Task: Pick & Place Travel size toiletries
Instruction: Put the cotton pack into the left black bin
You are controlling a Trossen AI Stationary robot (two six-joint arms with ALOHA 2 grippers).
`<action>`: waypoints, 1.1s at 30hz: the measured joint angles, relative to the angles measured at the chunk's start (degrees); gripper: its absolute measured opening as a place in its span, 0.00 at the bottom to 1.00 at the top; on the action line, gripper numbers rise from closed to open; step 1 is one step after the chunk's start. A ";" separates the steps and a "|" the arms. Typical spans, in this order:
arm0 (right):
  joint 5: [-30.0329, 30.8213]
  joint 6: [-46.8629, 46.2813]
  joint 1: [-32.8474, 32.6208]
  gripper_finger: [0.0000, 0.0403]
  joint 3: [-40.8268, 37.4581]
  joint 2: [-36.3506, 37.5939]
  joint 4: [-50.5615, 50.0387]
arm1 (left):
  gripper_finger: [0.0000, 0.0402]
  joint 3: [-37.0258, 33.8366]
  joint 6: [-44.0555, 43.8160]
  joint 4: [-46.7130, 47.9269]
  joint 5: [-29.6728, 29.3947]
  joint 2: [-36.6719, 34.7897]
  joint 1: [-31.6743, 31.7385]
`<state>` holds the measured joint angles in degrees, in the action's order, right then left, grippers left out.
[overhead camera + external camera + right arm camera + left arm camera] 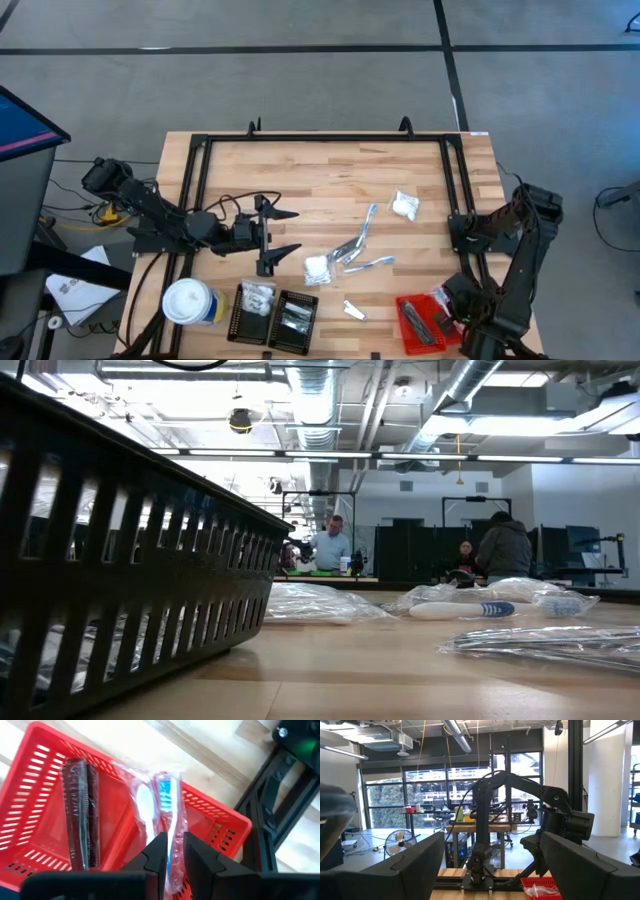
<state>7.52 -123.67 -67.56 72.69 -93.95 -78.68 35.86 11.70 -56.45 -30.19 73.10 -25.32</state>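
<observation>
Pale butcher-block planks make up my table [330, 170], framed by a black rail. At about five o'clock on it I have the right gripper [173, 851] poised over the red slotted tray [35, 795], its dark fingers slightly apart and empty above a crinkly clear-wrapped toothbrush [164, 795] with blue bristles and a white handle, which lies in the tray. A dark ribbed comb [80, 810] in its sleeve lies flat inside that tray. Out at nine o'clock my left gripper [268, 238] waits above the wood with its jaws spread wide and nothing between them. Near the table's middle lie more wrapped toothbrushes [355, 245], long and glossy, with a puffy white packet [317, 268] beside them and another [404, 206] toward two o'clock. At six o'clock two black slotted trays [275, 318] hold packets, next to a round white-lidded canister [188, 302].
</observation>
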 joint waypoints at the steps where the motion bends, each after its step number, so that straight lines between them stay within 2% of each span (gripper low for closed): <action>1: 0.01 0.76 0.50 0.14 0.00 0.00 0.23 | 0.81 0.00 0.00 0.05 0.01 0.00 0.00; 5: 0.03 4.24 2.31 0.21 0.00 0.00 1.13 | 0.81 0.00 0.01 0.09 -0.01 0.00 0.00; 12: 0.03 9.66 4.95 0.41 0.00 0.00 1.43 | 0.81 0.00 -0.30 1.01 -0.29 0.00 0.70; 16: 1.24 12.32 6.05 0.48 0.00 0.00 1.36 | 0.81 0.00 -2.77 2.93 -0.29 0.01 2.34; 22: 15.19 19.17 6.63 0.54 4.25 0.31 0.92 | 0.78 0.00 -5.09 6.00 -0.30 0.02 4.63; 29: 33.88 30.82 6.61 0.55 12.49 0.33 0.89 | 0.75 0.46 -5.11 8.62 -0.27 0.02 4.85; 33: 42.09 36.64 6.61 0.56 15.46 0.35 0.77 | 0.74 2.34 -5.41 13.65 -0.27 0.02 4.85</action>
<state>49.60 -87.03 -60.95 88.14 -93.60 -77.91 38.20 6.30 -42.80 -30.46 73.12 -20.47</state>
